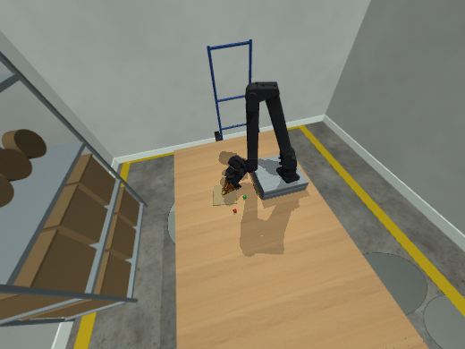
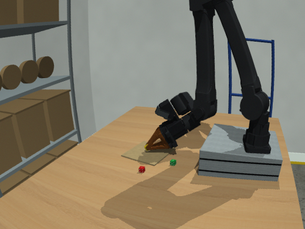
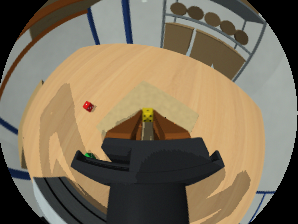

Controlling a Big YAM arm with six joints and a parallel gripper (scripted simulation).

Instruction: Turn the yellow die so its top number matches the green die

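My gripper [image 1: 224, 191] [image 2: 146, 146] [image 3: 147, 113] is shut on the yellow die [image 2: 145, 145] [image 3: 148, 115], holding it low at the tan mat [image 1: 217, 199] [image 2: 133, 154] [image 3: 173, 106]; I cannot tell whether the die touches the mat. The arm reaches down from high above the table. A yellow face with pips shows between the brown fingertips, but the die's top face cannot be read. The green die [image 1: 244, 196] [image 2: 173, 162] [image 3: 89, 155] lies on the table just off the mat's near right corner. The red die [image 1: 234, 210] [image 2: 141, 169] [image 3: 88, 104] lies on the table in front of the mat.
The arm's grey base block [image 1: 279, 183] [image 2: 240, 158] stands right of the mat. A shelf rack with boxes and rolls [image 1: 67, 215] [image 2: 32, 111] stands left of the table. A blue frame [image 1: 230, 85] [image 2: 252, 76] stands behind the table.
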